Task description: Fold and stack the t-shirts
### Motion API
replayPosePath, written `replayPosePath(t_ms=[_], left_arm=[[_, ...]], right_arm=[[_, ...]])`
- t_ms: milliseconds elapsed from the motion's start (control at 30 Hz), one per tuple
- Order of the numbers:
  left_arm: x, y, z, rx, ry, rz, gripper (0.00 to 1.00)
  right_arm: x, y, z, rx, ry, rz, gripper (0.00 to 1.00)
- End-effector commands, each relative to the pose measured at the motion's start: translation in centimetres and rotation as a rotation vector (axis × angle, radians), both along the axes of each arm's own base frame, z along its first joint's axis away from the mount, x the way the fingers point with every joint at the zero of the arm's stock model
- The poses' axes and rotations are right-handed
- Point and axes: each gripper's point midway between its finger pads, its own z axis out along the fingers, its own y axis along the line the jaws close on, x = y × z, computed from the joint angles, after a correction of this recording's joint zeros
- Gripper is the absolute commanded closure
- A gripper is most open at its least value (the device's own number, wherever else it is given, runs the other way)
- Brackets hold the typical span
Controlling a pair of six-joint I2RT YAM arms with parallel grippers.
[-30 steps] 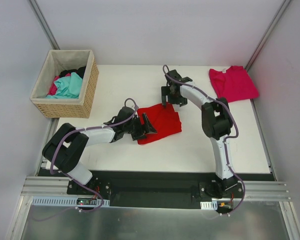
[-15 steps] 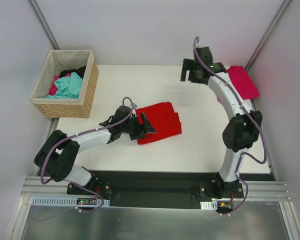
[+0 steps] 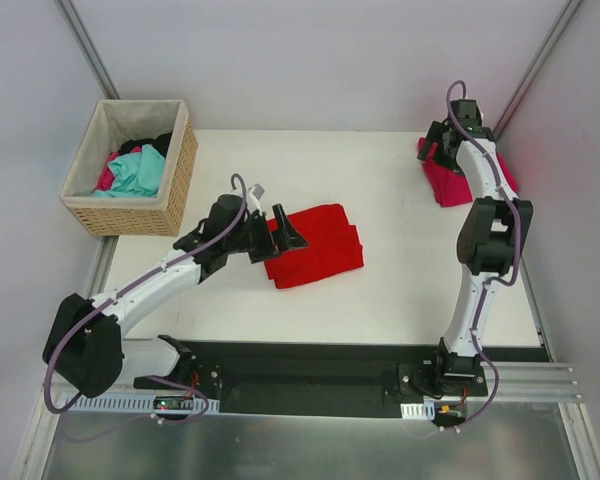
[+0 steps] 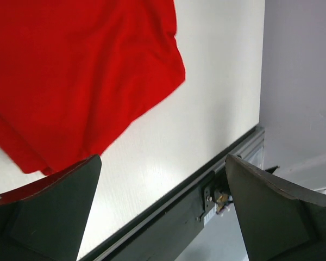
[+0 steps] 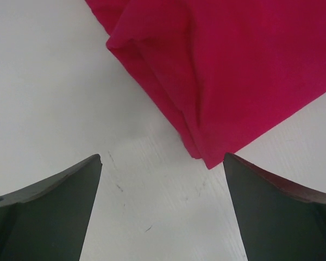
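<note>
Moved: right gripper has swung away from the red shirt to the pink shirt at the far right corner of the worktop; left gripper has risen, with little sideways movement.
Red shirt spot: near the middle of the worktop, folded to a rough square, in the same place as before.
Pink shirt spot: far right corner, folded (the right arm hides part of it from above).
Left gripper now: at the left edge of the red shirt, fingers spread wide with nothing between them. Its own camera shows the left gripper over bare worktop, with the red shirt up ahead and reaching down to the left finger.
Right gripper now: over the left edge of the pink shirt, fingers spread wide and holding nothing. Its own camera shows the right gripper above bare worktop, with a folded corner of the pink shirt just ahead.
Basket: at the far left corner, with teal, pink and black clothes inside.
</note>
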Motion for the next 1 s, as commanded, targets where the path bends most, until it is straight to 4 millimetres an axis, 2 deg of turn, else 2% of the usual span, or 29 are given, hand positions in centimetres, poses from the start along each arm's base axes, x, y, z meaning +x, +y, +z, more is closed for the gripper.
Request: replayPosePath(t_ms=[0, 33, 67, 200, 367, 500, 533, 767, 967], left_arm=[[0.8, 2.7, 0.9, 0.005, -0.006, 0.047, 0.01], [0.8, 3.3, 1.0, 0.007, -0.014, 0.057, 0.01], [0.7, 3.5, 1.1, 0.003, -0.013, 0.055, 0.01], [1.2, 5.2, 0.2, 0.020, 0.008, 0.091, 0.01], [1.3, 5.4, -0.9, 0.032, 0.042, 0.092, 0.01], [1.7, 5.3, -1.4, 0.039, 0.055, 0.090, 0.01], [1.7, 5.3, -1.4, 0.040, 0.057, 0.090, 0.01], [2.0, 5.7, -1.9, 0.041, 0.074, 0.104, 0.01], [2.1, 6.0, -2.5, 0.043, 0.097, 0.119, 0.01]], right_arm=[[2.2, -1.5, 0.7, 0.001, -0.044, -0.019, 0.00], [2.6, -2.0, 0.6, 0.005, -0.054, -0.024, 0.00], [2.8, -2.7, -0.3, 0.011, -0.040, -0.034, 0.00], [3.4, -4.6, -1.3, 0.013, -0.036, -0.064, 0.01], [2.9, -8.6, -1.8, -0.014, -0.054, -0.160, 0.00], [2.7, -10.6, -2.9, -0.010, -0.021, -0.193, 0.00], [2.6, -10.8, -3.8, -0.015, 0.000, -0.187, 0.00], [2.8, -10.7, -6.7, -0.001, 0.056, -0.184, 0.00], [2.6, -9.3, -8.4, 0.032, 0.108, -0.164, 0.00]])
